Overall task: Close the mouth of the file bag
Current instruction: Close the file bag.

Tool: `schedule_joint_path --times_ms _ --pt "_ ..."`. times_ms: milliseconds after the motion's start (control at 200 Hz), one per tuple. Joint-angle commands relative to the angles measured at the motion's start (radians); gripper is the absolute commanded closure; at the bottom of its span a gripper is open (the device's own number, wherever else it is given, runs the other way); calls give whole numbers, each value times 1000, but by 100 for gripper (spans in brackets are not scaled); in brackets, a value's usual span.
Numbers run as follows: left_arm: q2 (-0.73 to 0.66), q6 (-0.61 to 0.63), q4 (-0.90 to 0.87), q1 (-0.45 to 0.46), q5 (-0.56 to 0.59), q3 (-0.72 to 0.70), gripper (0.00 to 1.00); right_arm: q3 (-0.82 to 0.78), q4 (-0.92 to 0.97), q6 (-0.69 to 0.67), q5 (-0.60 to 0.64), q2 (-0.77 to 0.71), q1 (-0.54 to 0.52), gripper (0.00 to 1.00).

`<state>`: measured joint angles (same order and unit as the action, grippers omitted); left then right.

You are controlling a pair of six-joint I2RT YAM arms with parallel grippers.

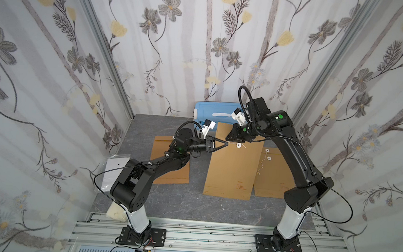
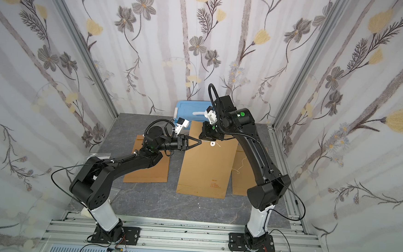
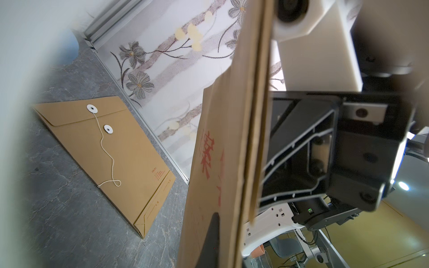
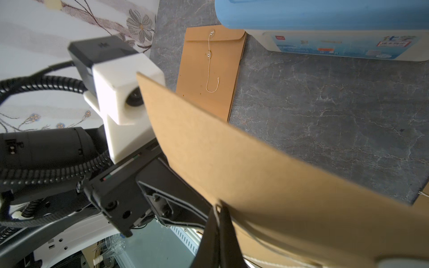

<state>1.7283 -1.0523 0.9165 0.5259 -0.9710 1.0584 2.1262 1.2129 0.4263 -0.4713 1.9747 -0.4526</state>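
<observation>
Left tool point(image 1: 226, 144), high over the surface point(image 1: 191, 202), is clenched on the left edge of the middle file bag point(image 1: 231, 171) near its mouth; the left wrist view shows that end raised, red print on its underside. Right tool point(image 4: 219, 208) is clenched too, a thin white string point(image 4: 216, 214) pinched between its fingers beside the upturned flap. Left bag point(image 1: 173, 177) and right bag point(image 1: 271, 181) lie flat either side, a blue box point(image 1: 211, 110) behind

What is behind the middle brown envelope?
A blue box sits behind the envelope. The right arm covers one end of the box, so that end cannot be seen.
</observation>
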Motion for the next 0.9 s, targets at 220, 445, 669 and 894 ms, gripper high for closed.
schedule_joint_path --times_ms 220,445,669,894 --pt "-18 -13 75 -26 39 -18 100 -216 -200 69 -59 -105 -2 100" --pt "-10 -54 132 -27 51 -30 100 -327 -298 106 -99 -141 -2 100" --pt "-15 -79 172 -30 67 -38 100 -491 -467 169 -134 -205 1 100" --pt "-10 -123 239 -36 77 -49 100 -601 -583 216 -168 -220 14 100"
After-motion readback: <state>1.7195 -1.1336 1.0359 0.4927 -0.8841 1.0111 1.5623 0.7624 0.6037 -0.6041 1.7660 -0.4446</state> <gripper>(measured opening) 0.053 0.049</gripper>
